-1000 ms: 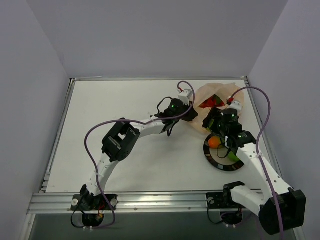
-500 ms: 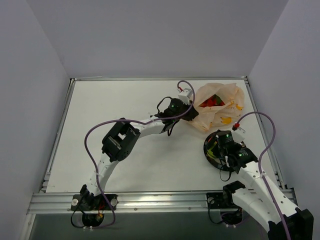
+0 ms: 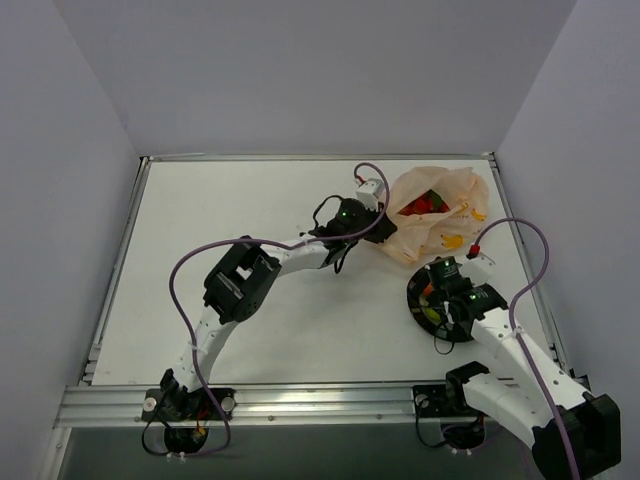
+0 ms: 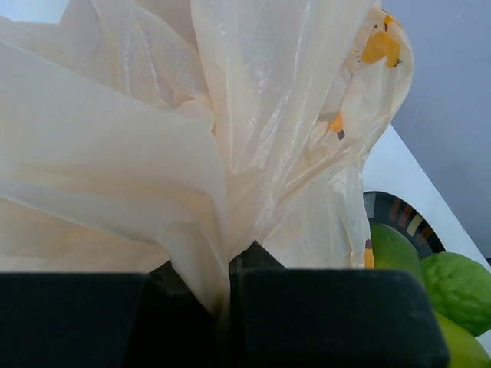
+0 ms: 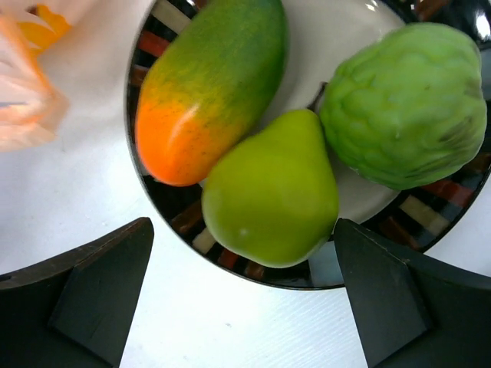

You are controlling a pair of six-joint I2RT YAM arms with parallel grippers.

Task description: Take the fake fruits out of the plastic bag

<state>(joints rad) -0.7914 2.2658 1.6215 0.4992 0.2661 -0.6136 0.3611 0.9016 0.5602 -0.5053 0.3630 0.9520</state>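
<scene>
**A:** What is the left arm doing?

**B:** It stretches across the white tabletop (image 3: 250, 220) to the far right. The left gripper (image 4: 228, 280) has its jaws pinched together on a fold of the crinkly, translucent pale peach plastic bag (image 4: 115, 153). The film rises straight up from between its black fingers (image 4: 330, 314).

**A:** And the bag itself?

**B:** It lies bunched in the far right corner of the table. A cluster of small red glossy berries (image 3: 425, 203) shows through its open top, so those are inside. There are yellow-orange patches (image 3: 452, 240) on its near side. I cannot tell whether they are a fruit in the bag or a print on the film.

**A:** Which fruits are out?

**B:** Three, all on the round black-rimmed plate with a striped border (image 5: 430, 211), just near of the bag. On the left lies a long orange-green plastic mango (image 5: 207, 84). A smooth green plastic pear (image 5: 268, 192) touches it in the middle. On the right is a bumpy green ball-shaped plastic fruit (image 5: 403, 103), tight against the pear.

**A:** And the right arm?

**B:** The right gripper (image 3: 447, 305) hangs over the plate. Its jaws are spread wide and nothing is held between them. In the wrist view its dark fingers (image 5: 84, 299) stand on either side of the pear, above it and clear of it.
</scene>
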